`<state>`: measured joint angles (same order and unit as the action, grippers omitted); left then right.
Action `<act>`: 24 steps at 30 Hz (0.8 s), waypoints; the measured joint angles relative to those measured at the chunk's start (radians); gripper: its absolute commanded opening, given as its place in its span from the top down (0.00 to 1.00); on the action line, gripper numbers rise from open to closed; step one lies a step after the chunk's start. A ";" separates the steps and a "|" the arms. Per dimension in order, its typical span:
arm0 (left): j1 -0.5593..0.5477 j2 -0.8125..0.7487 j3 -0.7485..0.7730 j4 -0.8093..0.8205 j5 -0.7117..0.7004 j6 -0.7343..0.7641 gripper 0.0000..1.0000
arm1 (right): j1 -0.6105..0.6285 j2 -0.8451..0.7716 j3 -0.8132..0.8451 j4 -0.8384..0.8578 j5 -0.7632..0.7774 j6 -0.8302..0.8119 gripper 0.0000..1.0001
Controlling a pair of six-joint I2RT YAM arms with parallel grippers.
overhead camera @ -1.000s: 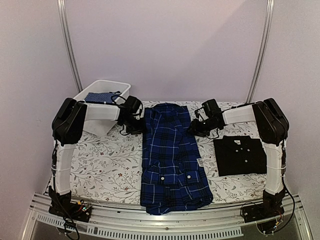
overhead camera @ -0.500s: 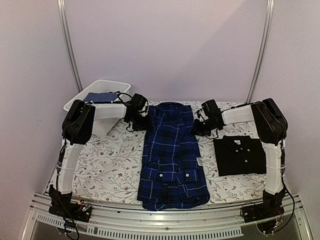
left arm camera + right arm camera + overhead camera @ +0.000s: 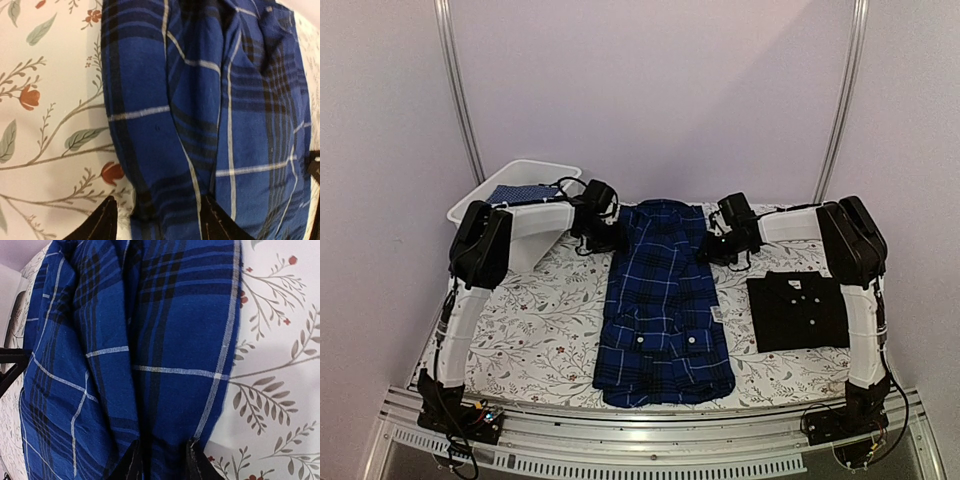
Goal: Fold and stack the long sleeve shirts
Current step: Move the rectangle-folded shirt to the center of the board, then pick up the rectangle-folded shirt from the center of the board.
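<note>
The navy-and-blue plaid shirt [image 3: 665, 310] lies lengthwise down the middle of the table, sleeves folded in, collar end far. My left gripper [image 3: 615, 238] is letting go of its far left edge; in the left wrist view [image 3: 155, 220] the fingers stand fairly wide with a fold of plaid cloth [image 3: 200, 125] between them. My right gripper [image 3: 705, 248] grips the far right edge; in the right wrist view [image 3: 162, 460] the fingers stand partly open with the plaid cloth [image 3: 165, 340] between them. The plain black shirt [image 3: 800, 310] lies folded at the right, collar far, untouched.
A white bin [image 3: 520, 175] stands at the far left corner with a blue dotted cloth [image 3: 525, 195] in it. The table has a floral cover [image 3: 540, 320]. A metal rail [image 3: 650, 445] runs along the near edge.
Both grippers have moved toward the far edge, dragging the plaid shirt with them. Its near hem has slid back from the table's front edge. The black shirt has not moved.
</note>
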<state>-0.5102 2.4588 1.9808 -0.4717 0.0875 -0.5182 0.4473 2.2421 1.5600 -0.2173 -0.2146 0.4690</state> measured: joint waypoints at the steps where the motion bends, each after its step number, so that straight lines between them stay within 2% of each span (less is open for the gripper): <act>1: 0.000 -0.018 -0.016 -0.002 -0.003 0.006 0.32 | 0.003 -0.011 -0.011 0.000 0.003 -0.003 0.57; 5: -0.006 -0.161 -0.142 0.002 -0.022 0.031 0.28 | 0.017 -0.122 -0.132 -0.018 0.033 -0.013 0.51; 11: -0.053 -0.514 -0.491 0.076 -0.017 -0.002 0.51 | 0.103 -0.421 -0.422 -0.028 0.068 0.014 0.50; 16: -0.171 -0.728 -0.771 0.107 -0.002 -0.066 0.56 | 0.262 -0.631 -0.628 -0.033 0.083 0.095 0.51; 20: -0.294 -0.773 -0.919 0.099 -0.011 -0.139 0.55 | 0.376 -0.718 -0.708 -0.051 0.095 0.169 0.52; 24: -0.387 -0.774 -0.988 0.069 -0.057 -0.209 0.51 | 0.478 -0.752 -0.742 -0.058 0.127 0.259 0.54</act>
<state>-0.8974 1.6848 0.9928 -0.4030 0.0303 -0.7277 0.9253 1.4899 0.8177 -0.2756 -0.0872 0.7277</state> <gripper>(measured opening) 0.461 0.469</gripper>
